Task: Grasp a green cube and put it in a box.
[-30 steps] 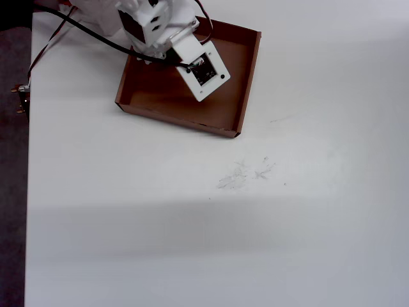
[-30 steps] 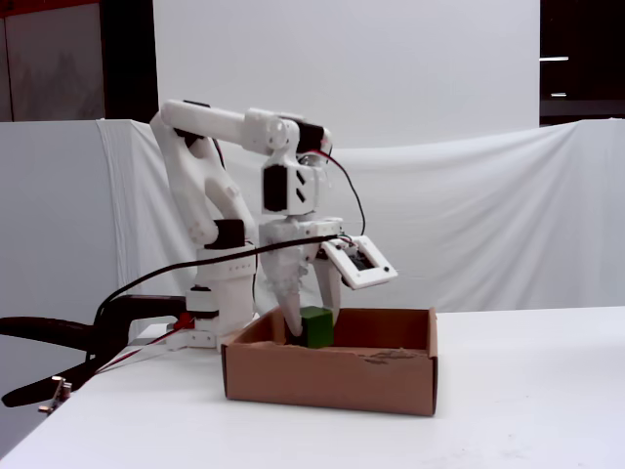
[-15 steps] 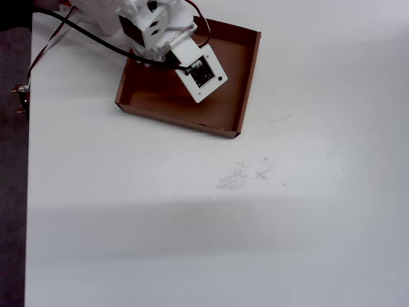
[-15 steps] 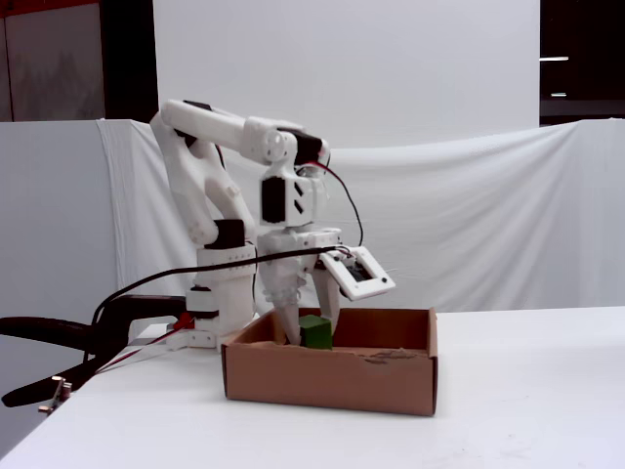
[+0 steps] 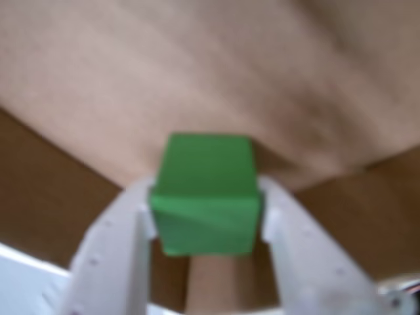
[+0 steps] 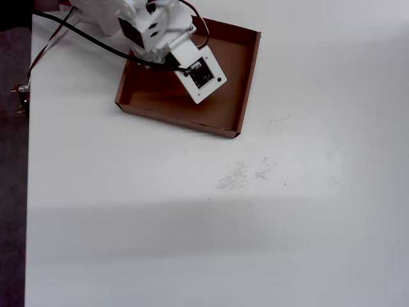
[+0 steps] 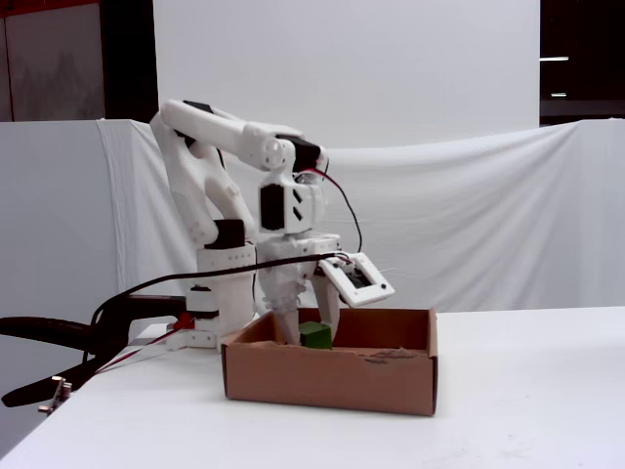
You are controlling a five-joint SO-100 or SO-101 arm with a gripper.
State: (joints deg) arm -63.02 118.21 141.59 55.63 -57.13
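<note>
In the wrist view the green cube (image 5: 205, 190) sits between my two white fingers, which press on its left and right sides. My gripper (image 5: 206, 210) is shut on it over the brown floor of the box (image 5: 197, 72). In the fixed view the gripper (image 7: 311, 340) hangs inside the cardboard box (image 7: 332, 381), and the cube (image 7: 314, 334) shows at about rim height. In the overhead view the arm covers the cube; the box (image 6: 233, 102) lies at the top centre.
The arm's base (image 7: 210, 293) stands left of the box in the fixed view. Black and red cables (image 6: 70, 32) run off the table's left edge. Faint scuff marks (image 6: 246, 173) lie on the white table below the box.
</note>
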